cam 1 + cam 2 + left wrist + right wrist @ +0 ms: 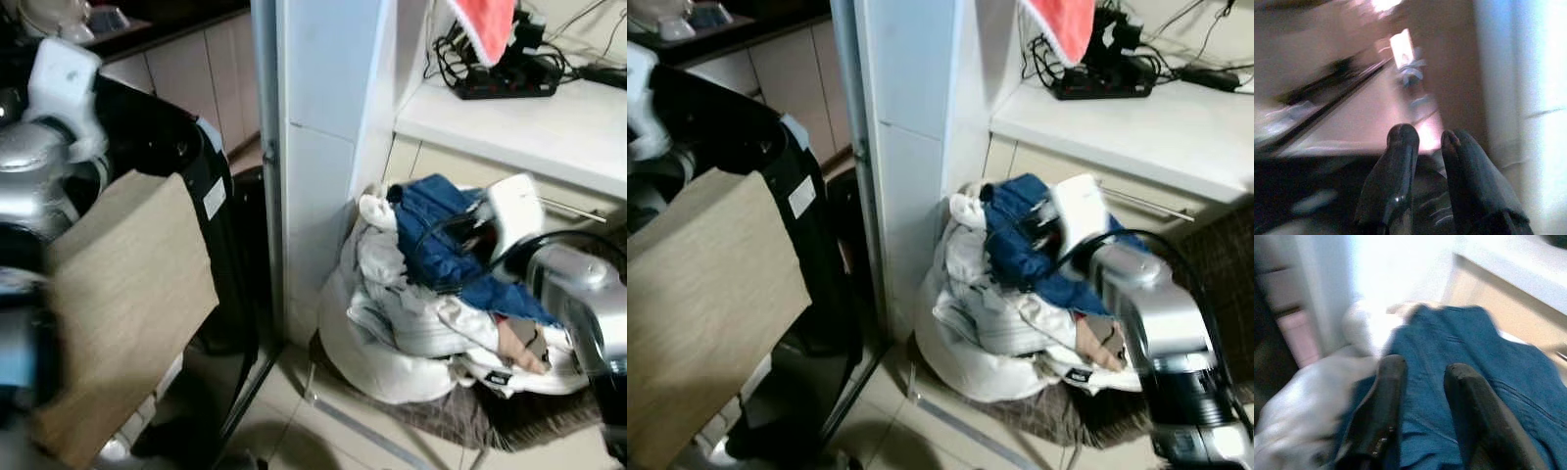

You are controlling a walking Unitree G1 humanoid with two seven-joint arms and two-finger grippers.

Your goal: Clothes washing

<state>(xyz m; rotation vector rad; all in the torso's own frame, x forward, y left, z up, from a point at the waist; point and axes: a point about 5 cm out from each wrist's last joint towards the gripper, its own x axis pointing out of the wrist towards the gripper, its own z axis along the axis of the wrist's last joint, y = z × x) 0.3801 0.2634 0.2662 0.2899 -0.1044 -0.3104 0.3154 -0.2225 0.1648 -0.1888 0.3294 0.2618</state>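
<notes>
Right gripper (1422, 369) down over the blue denim garment (1464, 377), fingers parted a little, nothing between them, tips just above or brushing the cloth — hard to tell which. Denim lying on top of the laundry pile (411, 313), white clothes (392, 304) bunched beneath it. Pile wedged against the white pillar (318, 147), under the counter edge (509, 132), power strip (505, 83) up on the counter. Left of the pillar, black washer (186, 157) beside a tan panel (127, 294). Left gripper (1427, 142) over the washer, fingers slightly apart, empty.
</notes>
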